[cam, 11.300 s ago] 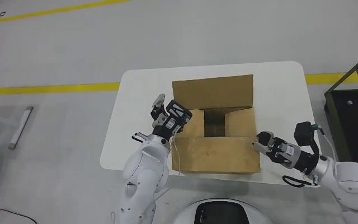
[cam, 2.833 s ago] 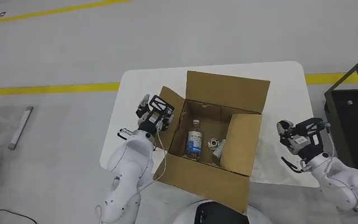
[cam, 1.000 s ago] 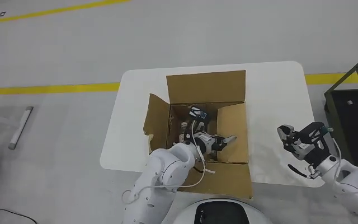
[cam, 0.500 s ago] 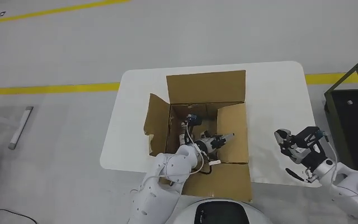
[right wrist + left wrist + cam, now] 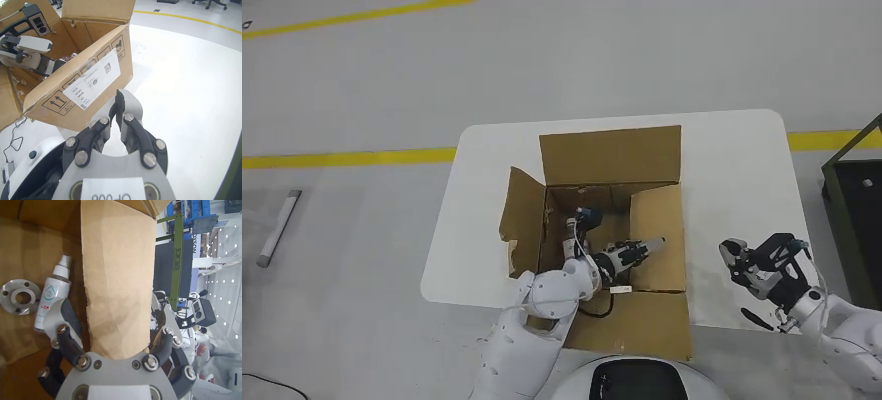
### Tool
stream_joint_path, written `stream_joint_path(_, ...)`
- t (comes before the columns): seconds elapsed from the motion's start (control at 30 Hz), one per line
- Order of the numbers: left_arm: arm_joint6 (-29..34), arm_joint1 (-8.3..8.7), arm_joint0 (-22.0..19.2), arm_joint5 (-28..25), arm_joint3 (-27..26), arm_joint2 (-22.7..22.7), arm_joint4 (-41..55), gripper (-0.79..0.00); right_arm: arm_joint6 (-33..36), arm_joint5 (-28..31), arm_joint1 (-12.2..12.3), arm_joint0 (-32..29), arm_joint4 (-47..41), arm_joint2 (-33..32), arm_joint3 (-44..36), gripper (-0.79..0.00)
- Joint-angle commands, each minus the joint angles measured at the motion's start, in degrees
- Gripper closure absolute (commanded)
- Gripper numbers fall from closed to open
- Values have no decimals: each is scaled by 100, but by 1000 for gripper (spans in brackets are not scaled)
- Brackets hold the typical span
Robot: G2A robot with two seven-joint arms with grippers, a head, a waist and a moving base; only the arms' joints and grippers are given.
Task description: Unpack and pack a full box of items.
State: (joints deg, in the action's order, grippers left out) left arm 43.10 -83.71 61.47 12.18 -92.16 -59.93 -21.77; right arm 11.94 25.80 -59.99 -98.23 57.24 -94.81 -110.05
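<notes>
Box point(image 5: 612, 160) open, bottle point(image 5: 51, 291) and flange point(image 5: 19, 296) not yet out. Left pincer point(image 5: 113, 313) spread astride a flap point(image 5: 117, 266); right pincer point(image 5: 117, 103) closed, empty, lower right.

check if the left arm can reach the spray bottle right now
Likely yes, with a small shift: the open left claw straddles the box flap, and the spray bottle lies right beside it on the box floor.

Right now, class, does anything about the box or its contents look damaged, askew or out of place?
The box has torn, ragged flap edges, with cardboard shreds hanging off them. Inside, the spray bottle lies on its side beside the metal flange. The open left gripper straddles one side flap. Nothing looks spilled.
</notes>
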Motion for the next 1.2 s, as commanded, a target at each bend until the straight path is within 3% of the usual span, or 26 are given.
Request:
stream_joint_path(0.0,122,8,-20,12,-11,-10,104,-785,11,7,-1,14,-6,13,-17,0)
stream_joint_path(0.47,241,32,-59,40,-228,-13,647,-785,-5,-66,-15,39,-73,0,-44,0)
stream_joint_path(0.5,226,32,-67,47,-258,-33,722,-785,-12,-101,-16,43,-60,-20,-56,-49)
stream_joint_path(0.57,219,37,-116,39,-358,-35,730,-785,-51,-264,-22,44,-154,-112,-73,-237)
stream_joint_path(0.67,182,34,-194,10,-559,-34,838,-785,-10,-471,-28,49,-426,-305,-118,-379)
stream_joint_path(0.7,179,35,-229,-30,-626,-15,822,-785,32,-523,-30,55,-593,-378,-136,-557)
stream_joint_path(0.77,158,33,-299,-71,-736,21,822,-785,165,-645,-32,77,-970,-554,-163,-739)
stream_joint_path(0.8,139,34,-354,-74,-782,59,718,-785,242,-709,-35,87,-1243,-640,-171,-785)
stream_joint_path(1.17,252,-5,-960,-811,-1065,886,-357,-785,1175,-949,-40,209,-4137,-1478,-14,-770)
